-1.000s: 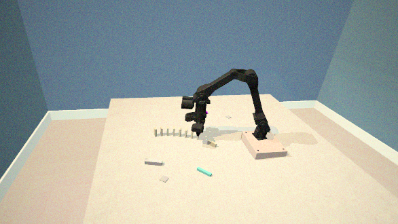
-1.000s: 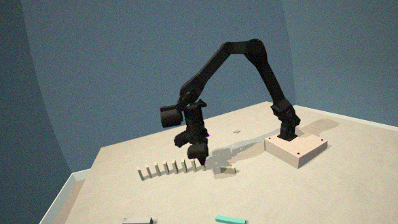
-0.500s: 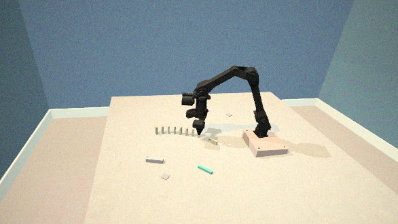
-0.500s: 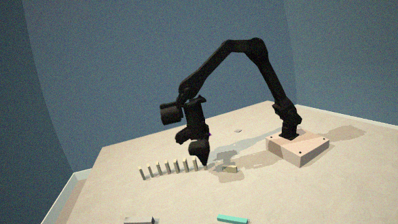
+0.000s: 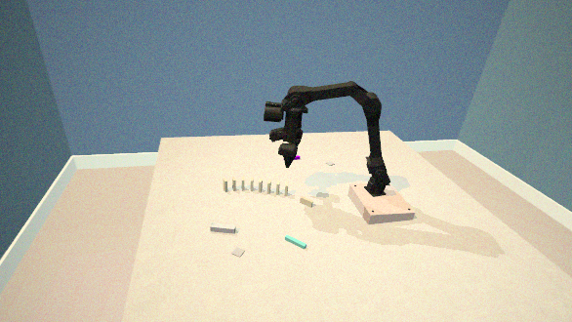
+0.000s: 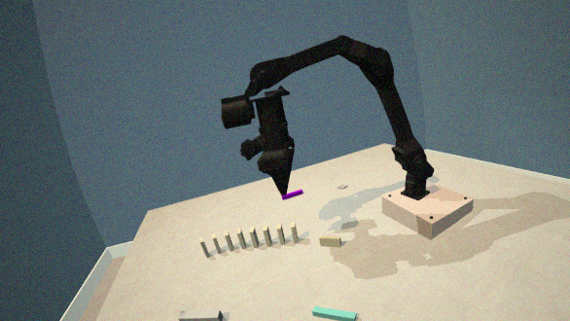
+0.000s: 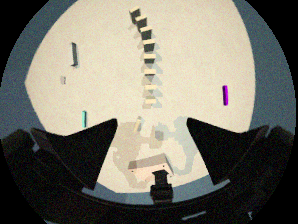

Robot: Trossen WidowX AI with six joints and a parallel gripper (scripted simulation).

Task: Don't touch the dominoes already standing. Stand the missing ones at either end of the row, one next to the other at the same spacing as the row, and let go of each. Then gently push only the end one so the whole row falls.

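Several cream dominoes stand upright in a slightly curved row [image 5: 260, 186] [image 6: 253, 237] [image 7: 149, 46]. The end domino nearest the robot base [image 5: 286, 190] [image 6: 294, 232] [image 7: 150, 101] is upright. One loose domino [image 5: 306, 202] [image 6: 330, 241] [image 7: 137, 124] lies flat between that end and the base. My gripper [image 5: 288, 165] [image 6: 284, 196] [image 7: 152, 121] is wide open and empty, pointing down high above the table, clear of the row. No other loose domino shows.
A grey block [image 5: 223, 228] [image 6: 200, 316] [image 7: 74, 54], a teal stick [image 5: 296, 242] [image 6: 335, 313] [image 7: 84, 119] and a flat tile [image 5: 238, 252] [image 7: 63, 80] lie on one side of the row. A purple stick [image 5: 297, 157] [image 6: 292, 195] [image 7: 225, 95] and another tile [image 5: 330, 163] [image 6: 342, 186] lie on the other.
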